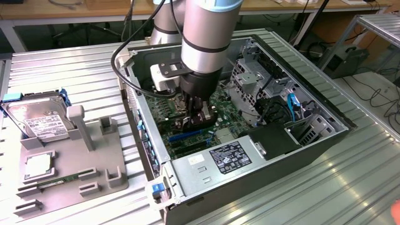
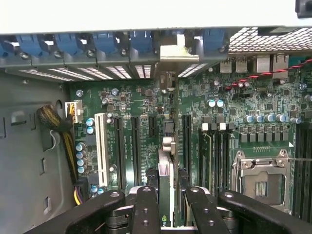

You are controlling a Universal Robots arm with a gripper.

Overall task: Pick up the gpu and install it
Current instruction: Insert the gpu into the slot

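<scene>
End effector (image 2: 165, 204) is gripping the gpu (image 2: 165, 170), a thin dark circuit card with a silver metal end bracket, edge-on between its black fingers (image 2: 146, 209). It's holding the card upright, probably so the bottom edge can line up with the black expansion slots (image 2: 132, 146) on the green motherboard (image 2: 243, 97). The bracket end is sitting at the rear slot opening, just under the row of blue retention clips (image 2: 102, 41).

In the exterior view, the end effector (image 1: 195, 123) is working deep inside the open grey PC case (image 1: 325, 140). It's tight in there: silver-grey power supply with black label (image 1: 230, 157) near, drive cage (image 1: 250, 82) beside the arm, black cable (image 1: 125, 79) looping close.

On the ribbed metal worktop (image 1: 62, 65), a grey parts fixture (image 1: 81, 164) is carrying a silver hard drive with white label (image 1: 34, 119) and a narrow green memory stick (image 1: 59, 182), well clear.
</scene>
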